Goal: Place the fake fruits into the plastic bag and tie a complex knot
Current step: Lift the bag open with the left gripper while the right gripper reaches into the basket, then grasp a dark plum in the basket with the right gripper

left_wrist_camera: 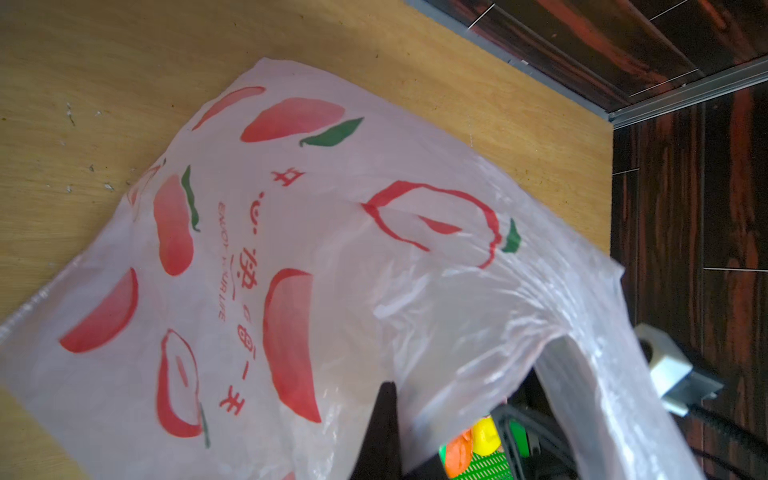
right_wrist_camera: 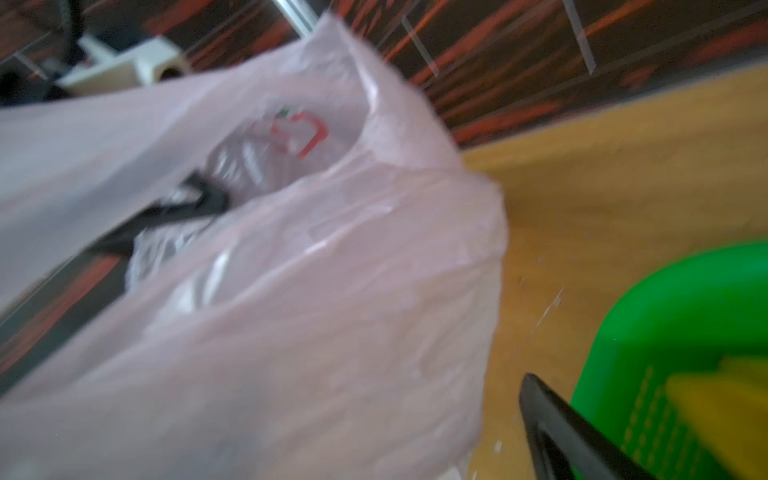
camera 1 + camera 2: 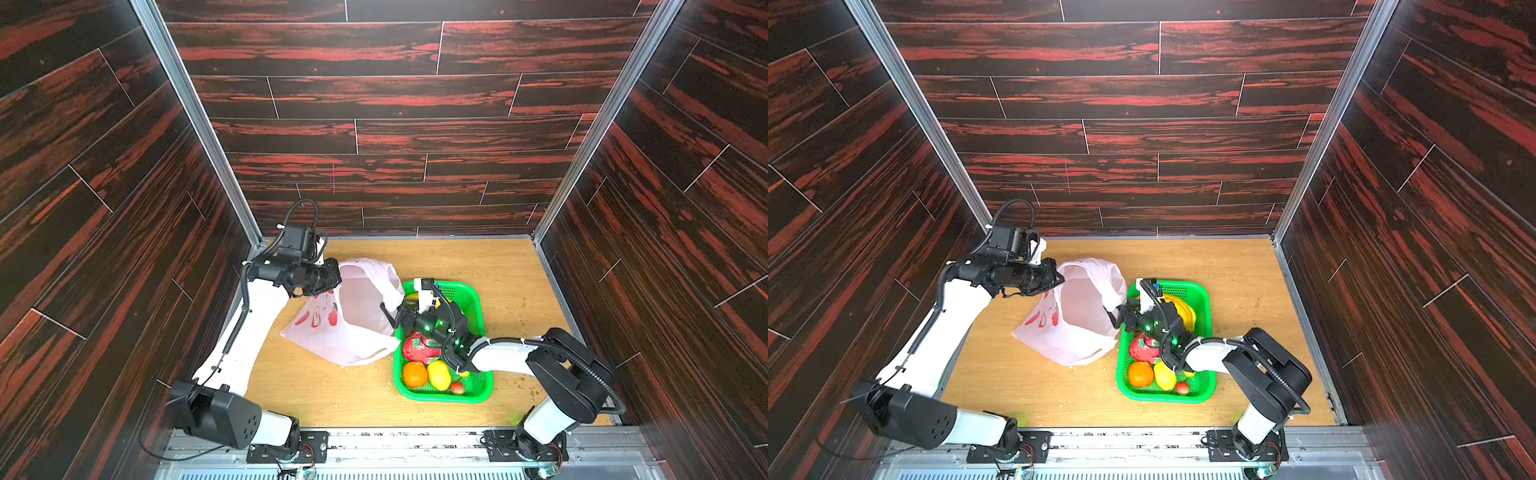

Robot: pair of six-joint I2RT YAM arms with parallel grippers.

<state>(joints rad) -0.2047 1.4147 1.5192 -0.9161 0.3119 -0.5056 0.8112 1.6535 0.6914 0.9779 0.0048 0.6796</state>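
The plastic bag gapes beside the green basket. The left gripper, arm stretched level, pinches the rim farthest from the basket. The right gripper, elbow bent, jaws spread, meets the nearest rim.

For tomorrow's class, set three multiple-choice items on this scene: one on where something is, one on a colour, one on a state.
1. Where does the orange lie? A inside the plastic bag; B in the basket; C hanging in mid-air.
2. What colour is the basket? A green; B blue; C white.
3. How is the plastic bag? A knotted shut; B folded flat; C mouth open, rim gripped by the left end effector.
Answers: 1 B, it sits beside the lemon within the mesh walls; 2 A, bright green in both top views; 3 C, the rim is pinched and lifted, and no knot shows.
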